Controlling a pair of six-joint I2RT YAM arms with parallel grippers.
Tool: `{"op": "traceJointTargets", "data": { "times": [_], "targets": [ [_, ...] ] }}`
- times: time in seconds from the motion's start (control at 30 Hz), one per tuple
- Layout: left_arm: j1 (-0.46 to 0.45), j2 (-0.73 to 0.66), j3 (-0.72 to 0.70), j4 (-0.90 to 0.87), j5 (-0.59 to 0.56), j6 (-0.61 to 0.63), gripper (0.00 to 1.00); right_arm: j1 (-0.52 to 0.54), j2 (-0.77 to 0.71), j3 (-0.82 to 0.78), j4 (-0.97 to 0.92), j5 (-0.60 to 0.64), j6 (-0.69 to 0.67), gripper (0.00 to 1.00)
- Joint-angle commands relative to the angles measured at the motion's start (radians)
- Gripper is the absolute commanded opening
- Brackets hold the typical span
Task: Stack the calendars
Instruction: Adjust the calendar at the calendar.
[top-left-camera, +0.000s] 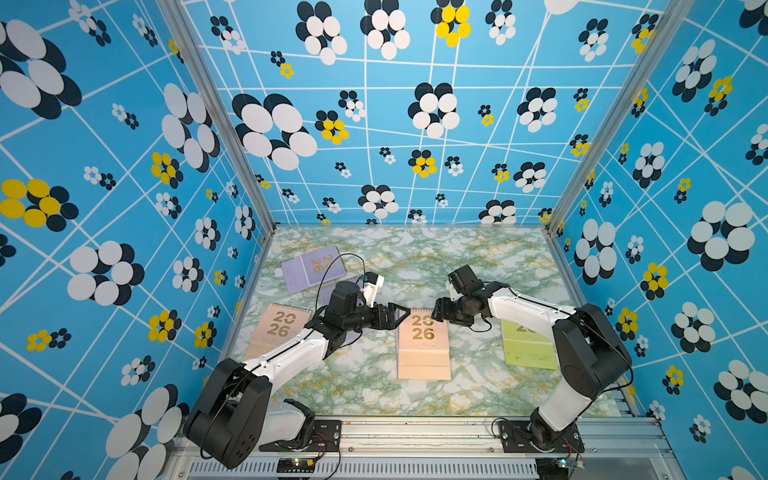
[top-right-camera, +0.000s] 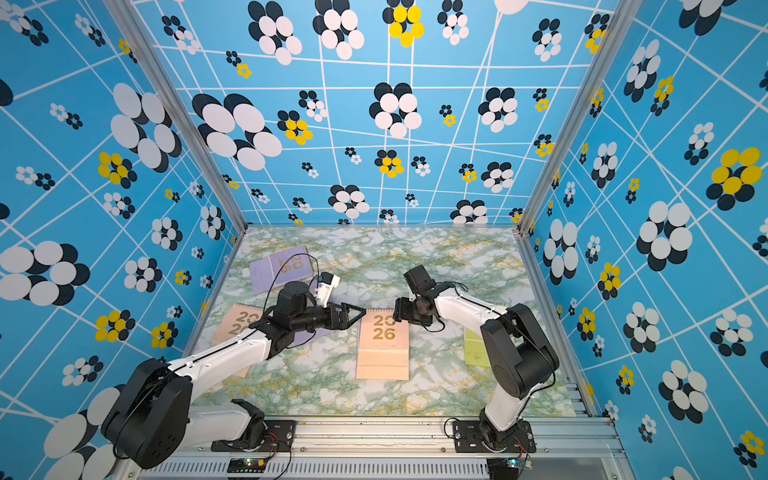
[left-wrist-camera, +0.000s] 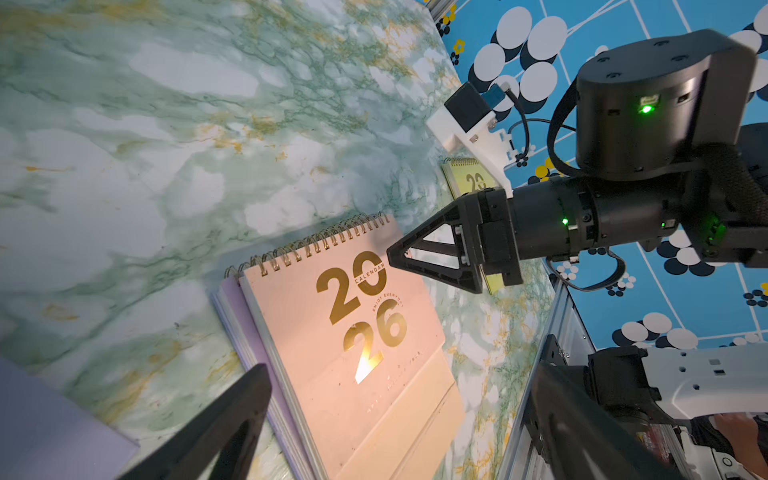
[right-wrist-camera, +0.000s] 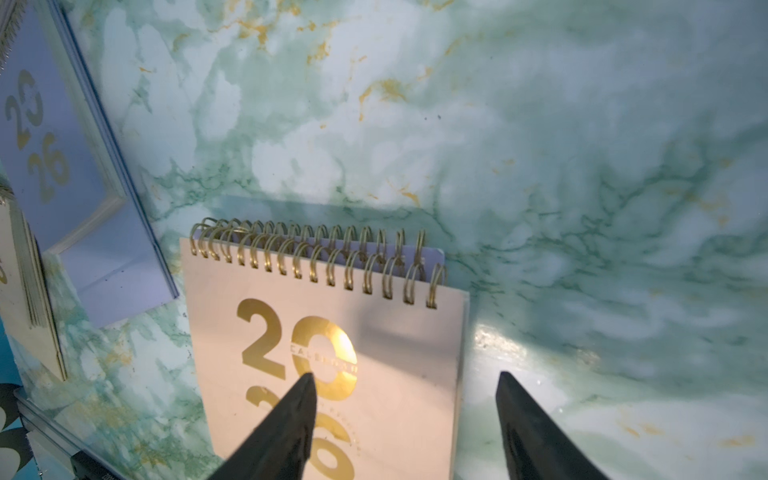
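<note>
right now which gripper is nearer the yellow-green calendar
Right. The right gripper is over the middle peach calendar, on its yellow-green calendar side; the left gripper is opposite.

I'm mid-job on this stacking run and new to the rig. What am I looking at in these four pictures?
Two robot arms, the left arm and the right arm, work over a marble-patterned table. Two pictures are near-identical top views; the other two come from a camera on each wrist. Lying flat are a middle peach calendar resting on a lavender one, a second peach calendar and a far lavender calendar near the left arm, and a yellow-green calendar by the right arm. Both arms' jaws stand open, holding nothing.
</note>
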Motion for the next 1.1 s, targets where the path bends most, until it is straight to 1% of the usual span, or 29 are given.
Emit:
{"op": "traceJointTargets", "data": {
  "times": [0.0, 0.43, 0.83, 1.07],
  "targets": [
    [-0.014, 0.037, -0.013, 0.07, -0.02, -0.039, 1.0, -0.007, 0.027, 0.026, 0.009, -0.03, -0.022, 0.7],
    [-0.04, 0.219, -0.006, 0.133, -0.044, -0.079, 0.99, -0.017, 0.043, 0.026, 0.018, -0.042, -0.041, 0.7],
    [-0.053, 0.321, 0.011, 0.168, -0.086, -0.083, 0.99, -0.018, 0.058, 0.032, 0.03, -0.057, -0.051, 0.69],
    [-0.054, 0.359, 0.014, 0.22, -0.071, -0.107, 1.0, -0.018, 0.07, 0.04, 0.033, -0.062, -0.052, 0.69]
  ]
}}
